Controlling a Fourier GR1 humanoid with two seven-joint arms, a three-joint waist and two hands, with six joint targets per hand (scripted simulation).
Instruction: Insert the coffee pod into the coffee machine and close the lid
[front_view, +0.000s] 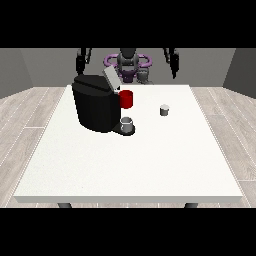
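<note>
Black coffee machine parked on the white worktop toward the view's left, lid tipped up and open, grey cup on its tray, red bit at its side. Small grey coffee pod standing alone to the right, well apart from the machine. Both hands up high at the back, one at the view's left and one at the view's right, touching nothing; can't tell if fingers open or curled.

coffee machine: black | coffee pod: grey | table: white | mug: grey

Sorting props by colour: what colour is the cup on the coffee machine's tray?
Grey; the cup shows in the front view, on the black coffee machine's tray.
</note>
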